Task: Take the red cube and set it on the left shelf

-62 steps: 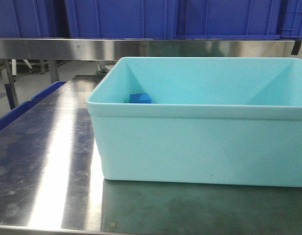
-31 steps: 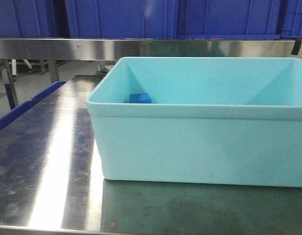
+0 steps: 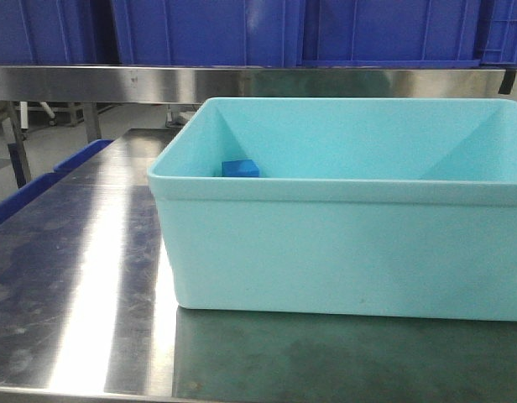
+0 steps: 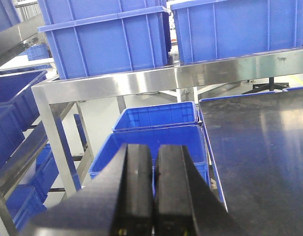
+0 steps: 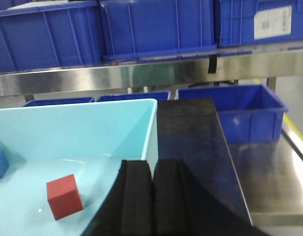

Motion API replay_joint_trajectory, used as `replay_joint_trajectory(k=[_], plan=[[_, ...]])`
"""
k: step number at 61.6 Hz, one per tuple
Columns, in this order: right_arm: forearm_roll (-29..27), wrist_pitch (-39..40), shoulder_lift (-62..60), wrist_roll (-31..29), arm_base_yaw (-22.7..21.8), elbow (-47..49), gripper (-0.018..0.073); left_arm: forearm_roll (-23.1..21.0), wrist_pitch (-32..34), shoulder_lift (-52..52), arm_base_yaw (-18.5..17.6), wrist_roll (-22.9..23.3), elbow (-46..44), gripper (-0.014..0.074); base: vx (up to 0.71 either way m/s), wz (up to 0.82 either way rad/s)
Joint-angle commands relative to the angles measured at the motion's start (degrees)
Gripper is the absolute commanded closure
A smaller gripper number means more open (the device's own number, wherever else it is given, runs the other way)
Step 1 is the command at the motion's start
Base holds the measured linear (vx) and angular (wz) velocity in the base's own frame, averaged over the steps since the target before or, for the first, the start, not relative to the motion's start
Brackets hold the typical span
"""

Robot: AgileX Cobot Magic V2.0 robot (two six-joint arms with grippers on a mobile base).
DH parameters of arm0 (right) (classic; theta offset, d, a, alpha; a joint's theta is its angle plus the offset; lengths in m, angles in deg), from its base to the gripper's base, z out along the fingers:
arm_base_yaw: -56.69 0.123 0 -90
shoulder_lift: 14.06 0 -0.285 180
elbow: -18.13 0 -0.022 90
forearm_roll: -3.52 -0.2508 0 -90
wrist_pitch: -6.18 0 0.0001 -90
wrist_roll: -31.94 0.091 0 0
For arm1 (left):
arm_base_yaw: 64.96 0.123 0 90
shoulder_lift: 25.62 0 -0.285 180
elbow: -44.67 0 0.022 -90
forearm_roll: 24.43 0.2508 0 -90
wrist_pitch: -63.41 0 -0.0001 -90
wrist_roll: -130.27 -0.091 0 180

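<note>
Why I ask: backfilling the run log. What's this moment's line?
stage: before pick | red cube: in teal bin | left gripper: shut, empty | right gripper: shut, empty

The left gripper (image 4: 154, 164), jaws pressed together, hangs over blue crates (image 4: 156, 117) beside the steel table (image 4: 259, 147).

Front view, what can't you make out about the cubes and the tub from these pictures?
Red cube: hidden in the front view by the near wall of the turquoise tub; only the right wrist view shows it.
Blue cube: front view, lower part behind the tub's rim; right wrist view, cut by the left edge.
Left shelf: left wrist view, top surface hidden under blue crates.
</note>
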Motion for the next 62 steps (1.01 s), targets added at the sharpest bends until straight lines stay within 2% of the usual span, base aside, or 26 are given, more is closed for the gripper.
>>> replay_joint_trajectory(k=[1,17,28,34,37,42,48,54,62], plan=[[-0.5,1.0,5.4,0.7,0.1,7.0,0.0501,-0.3,5.2,0.1,-0.1,0.0,1.3,0.0491,0.0,0.0],[-0.6,-2.2,20.6,0.7,0.1,23.0,0.0501,-0.3,5.2,0.1,-0.1,0.0,1.3,0.0491,0.0,0.0],[-3.9,-9.9,31.5,0.7,0.3,34.1,0.0501,-0.3,5.2,0.1,-0.1,0.0,1.3,0.0491,0.0,0.0],[-4.7,-14.8,37.5,0.1,2.3,39.4,0.0499,-0.3,5.2,0.1,-0.1,0.0,1.3,0.0491,0.0,0.0],[-4.7,-16.9,40.8,-1.3,4.8,41.6,0.0488,-0.3,5.2,0.1,-0.1,0.0,1.3,0.0491,0.0,0.0],[-4.7,-18.3,44.9,-5.1,8.9,44.2,0.0431,-0.3,5.2,0.1,-0.1,0.0,1.3,0.0491,0.0,0.0],[-4.7,-18.8,50.3,-10.0,13.9,46.5,0.032,-0.3,5.2,0.1,-0.1,0.0,1.3,0.0491,0.0,0.0],[-4.6,-18.9,56.0,-13.4,17.7,48.2,0.0153,-0.3,5.2,0.1,-0.1,0.0,1.3,0.0491,0.0,0.0],[-4.7,-22.0,61.6,-13.5,18.4,49.3,0.0032,-0.3,5.2,0.1,-0.1,0.0,1.3,0.0491,0.0,0.0]])
